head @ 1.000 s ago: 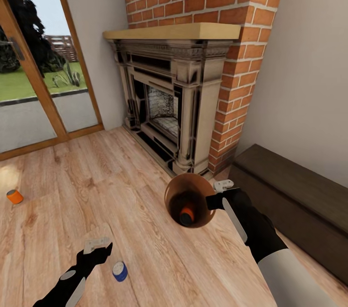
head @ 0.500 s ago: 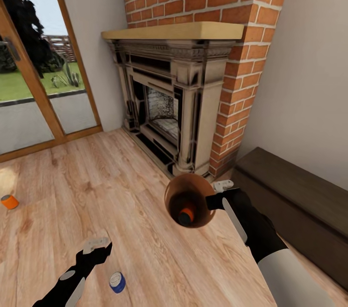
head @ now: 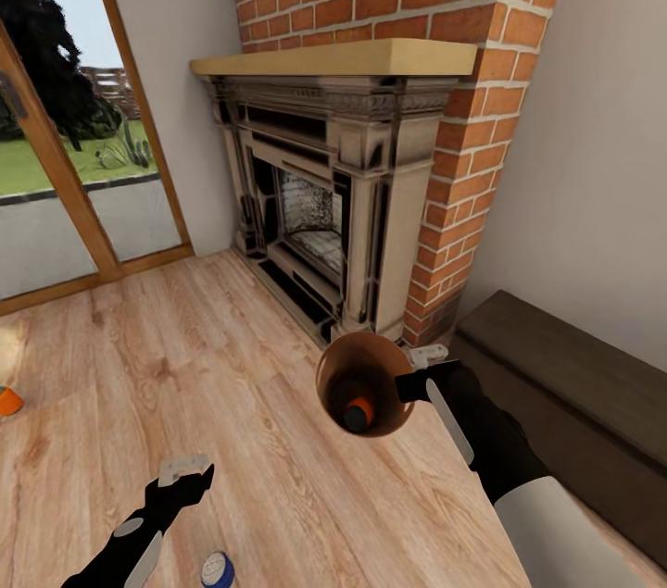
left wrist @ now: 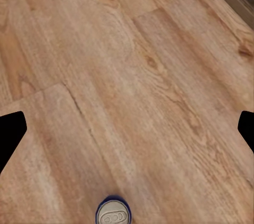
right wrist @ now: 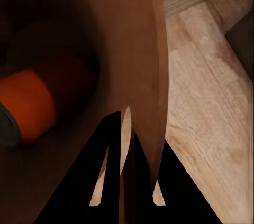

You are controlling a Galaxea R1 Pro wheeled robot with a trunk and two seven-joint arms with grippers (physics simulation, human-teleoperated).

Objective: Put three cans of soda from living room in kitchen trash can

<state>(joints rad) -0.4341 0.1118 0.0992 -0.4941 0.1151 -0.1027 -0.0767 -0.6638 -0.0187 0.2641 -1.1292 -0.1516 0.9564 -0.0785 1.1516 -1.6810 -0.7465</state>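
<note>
In the head view we face the brick fireplace [head: 338, 199] of the living room, which serves as our landmark. In front of its right pillar, our right gripper [head: 414, 372] has its jaws clamped on the rim of the trash can [head: 363, 384], held tilted above the wooden floor [head: 213, 366] with its copper mouth toward us; one orange can [head: 358, 410] lies inside it. Well away from the fireplace, our left gripper [head: 188, 471] hangs over the floor with its jaws apart and nothing between them, and the blue can [head: 218, 569] stands on the floor just beside it, on the side farther from the hearth. A second orange can [head: 7, 401] sits on the floor far to the left of the fireplace, below the glass doors [head: 65, 153]. In the left wrist view we see the two dark fingertips [left wrist: 10, 134] wide apart, with the blue can [left wrist: 112, 214] upright on the planks, not between them. In the right wrist view the jaws pinch the trash can's wall [right wrist: 137, 65], and the orange can [right wrist: 29, 105] rests deep inside.
</note>
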